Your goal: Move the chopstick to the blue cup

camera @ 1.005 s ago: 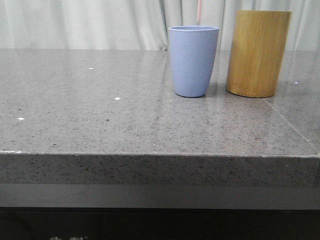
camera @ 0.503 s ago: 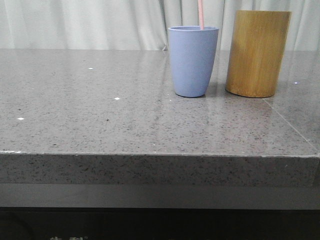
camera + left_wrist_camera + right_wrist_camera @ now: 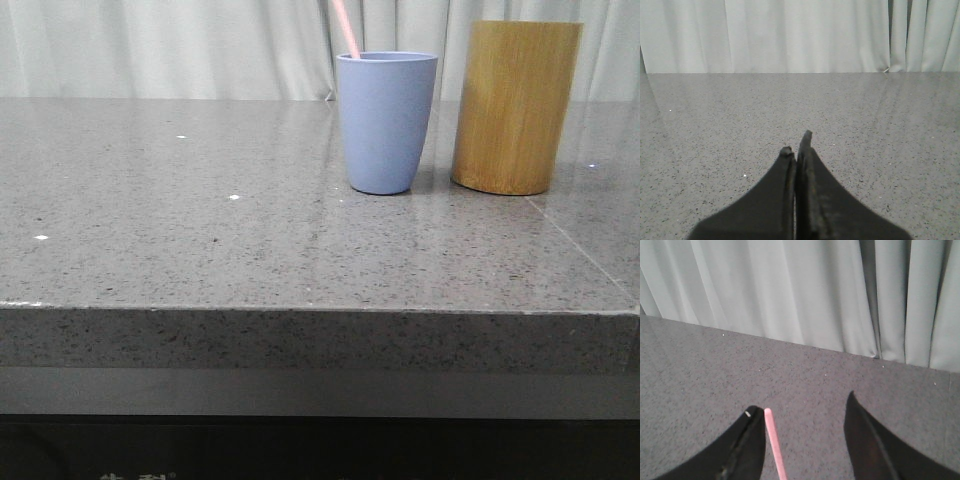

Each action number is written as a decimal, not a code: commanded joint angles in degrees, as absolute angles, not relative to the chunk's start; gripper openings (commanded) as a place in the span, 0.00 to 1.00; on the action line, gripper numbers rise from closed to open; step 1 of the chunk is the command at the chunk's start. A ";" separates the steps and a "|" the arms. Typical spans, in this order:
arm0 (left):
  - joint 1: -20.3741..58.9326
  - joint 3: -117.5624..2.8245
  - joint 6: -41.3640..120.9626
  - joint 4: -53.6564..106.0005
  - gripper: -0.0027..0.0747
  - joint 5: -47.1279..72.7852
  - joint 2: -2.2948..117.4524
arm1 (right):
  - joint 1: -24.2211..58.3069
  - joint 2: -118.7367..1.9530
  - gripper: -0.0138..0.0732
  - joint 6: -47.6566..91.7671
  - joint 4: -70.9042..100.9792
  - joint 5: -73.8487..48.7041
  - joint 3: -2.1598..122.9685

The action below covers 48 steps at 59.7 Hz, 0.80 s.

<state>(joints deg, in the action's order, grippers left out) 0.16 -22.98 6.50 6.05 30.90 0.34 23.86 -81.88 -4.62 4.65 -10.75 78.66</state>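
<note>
Standing on the grey speckled stone table, the blue cup is upright and serves as the reference for everything else. To the cup's left the table surface runs wide, marked by a few small bright specks. The chopstick rises out of the cup's mouth at the left part of the rim, tilted so that its upper end leans away to the left; its lower end is hidden inside the cup. Just to the right of the cup, close to it but apart, stands a taller yellow-brown bamboo cylinder, also upright. Behind the cup hangs a pale pleated curtain.

In the left wrist view, the left gripper has its two dark fingers pressed together with nothing between them, held over the table.

In the right wrist view, the right gripper has its fingers spread apart. The pink chopstick lies in the gap, just beside one finger and well apart from the other. Whether it touches the near finger cannot be told.
</note>
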 commanded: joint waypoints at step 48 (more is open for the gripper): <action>0.45 -24.32 6.54 6.70 0.01 26.13 1.07 | 1.53 -68.38 0.08 -4.42 2.19 -55.26 87.25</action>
<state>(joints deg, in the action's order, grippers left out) 0.16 -22.98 6.50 6.05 30.81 0.34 4.42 -73.47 -4.62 2.95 -59.29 90.54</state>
